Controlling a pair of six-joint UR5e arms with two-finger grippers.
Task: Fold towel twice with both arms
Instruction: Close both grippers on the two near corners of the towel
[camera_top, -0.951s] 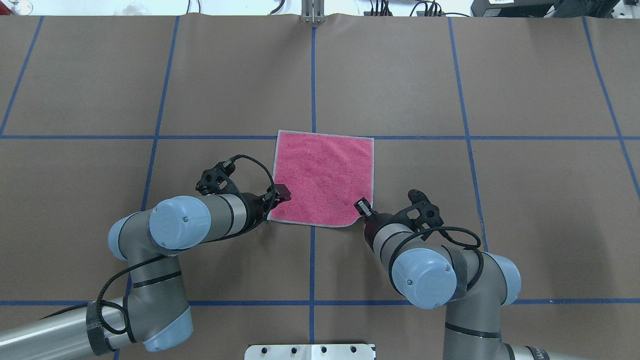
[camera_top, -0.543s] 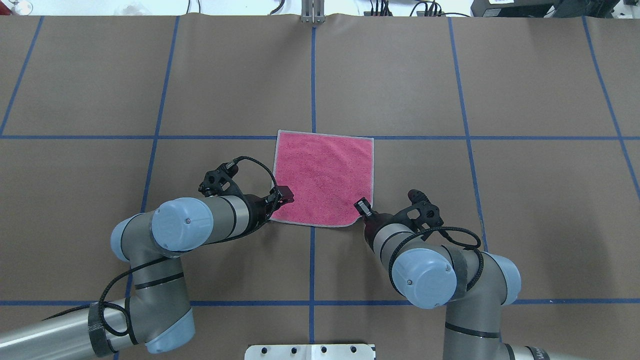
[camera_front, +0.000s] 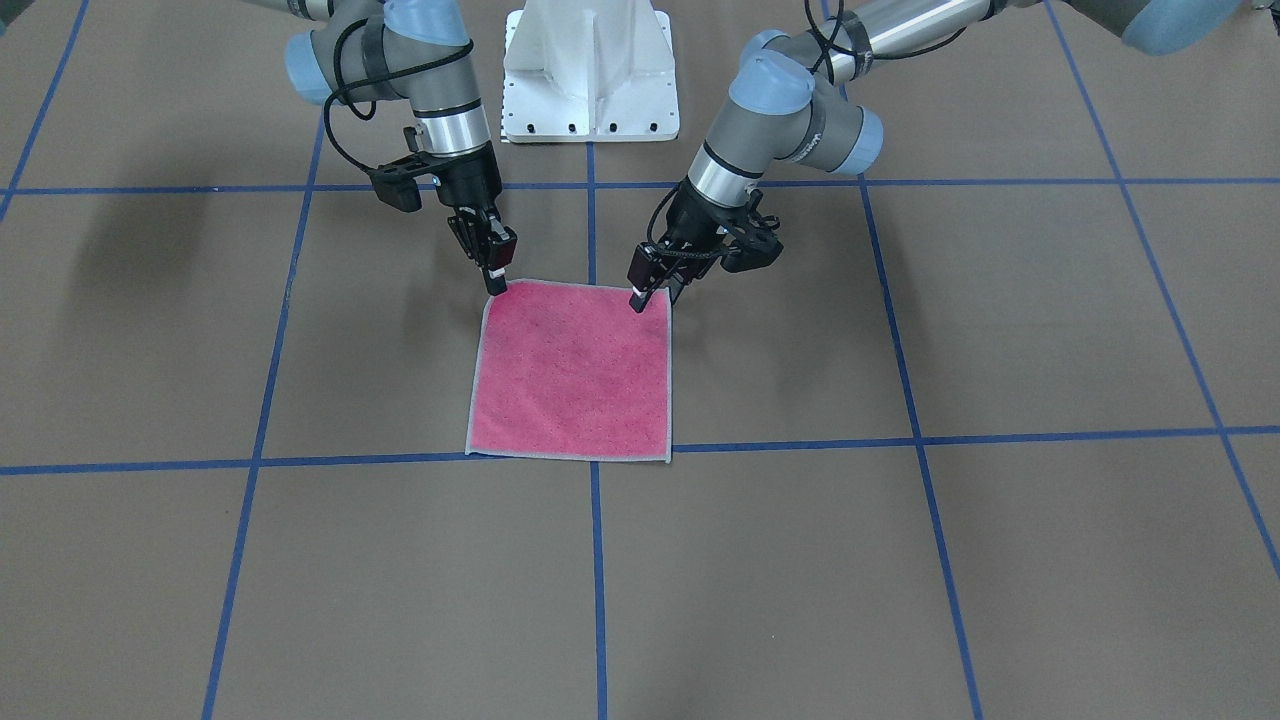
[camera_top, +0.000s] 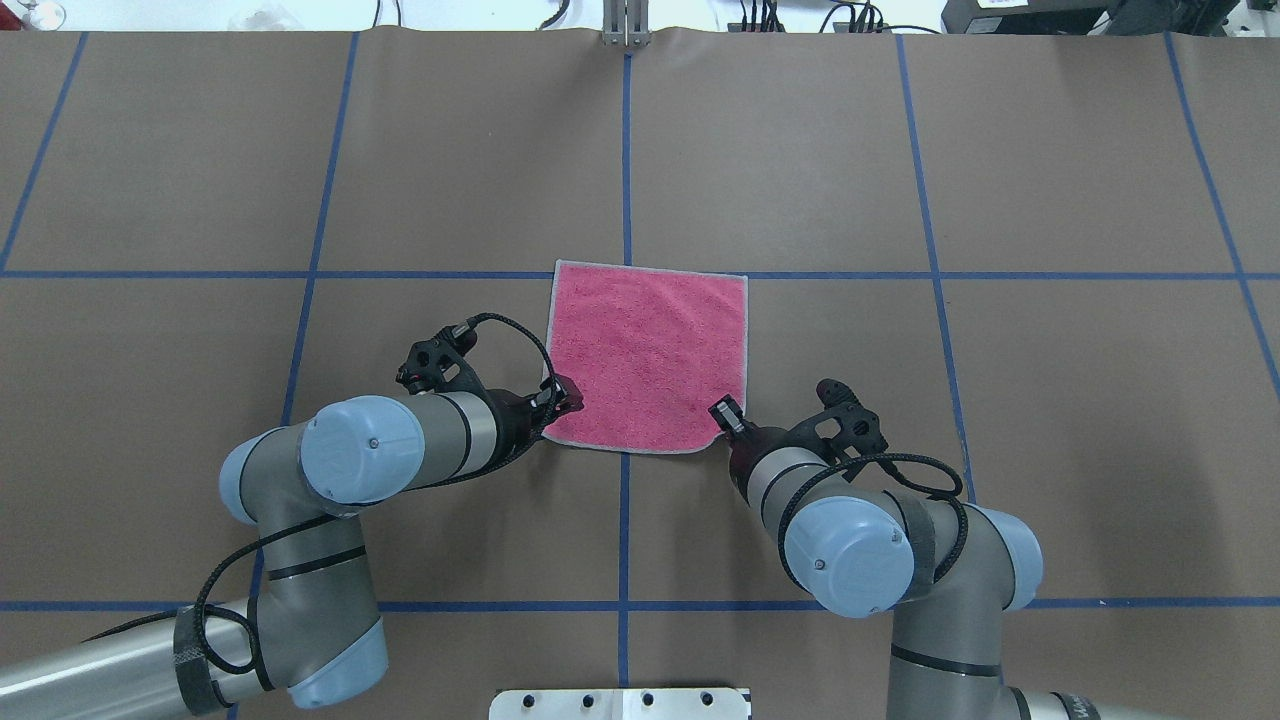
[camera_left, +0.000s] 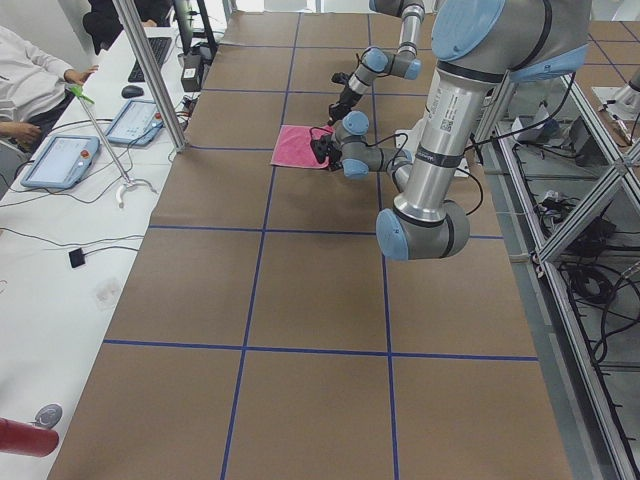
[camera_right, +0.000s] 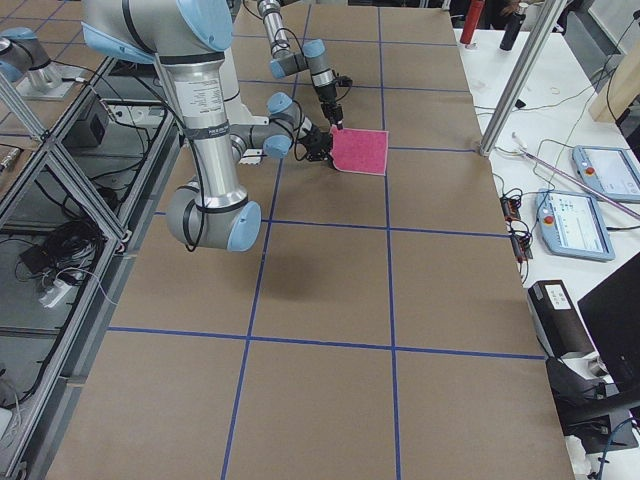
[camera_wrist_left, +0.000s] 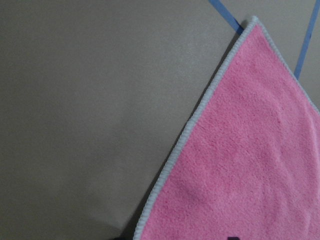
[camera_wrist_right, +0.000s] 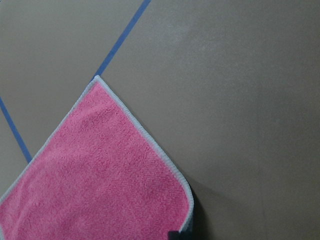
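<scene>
The towel lies flat and pink face up at the middle of the table; it also shows in the front-facing view. My left gripper is down at its near-left corner, jaws open at the edge, also seen from the front. My right gripper is down at the near-right corner, jaws closed on it, and that corner curls up slightly. The wrist views show the pink cloth with its light grey edging; the fingers are almost out of view there.
The white pedestal base stands behind the towel on the robot's side. Blue tape lines grid the brown table cover. A side desk with tablets and a seated person runs along the far edge.
My left gripper's jaws have narrowed slightly, still open at the towel's near-left corner and the left arm shifted slightly. The right arm and the towel have not moved.
</scene>
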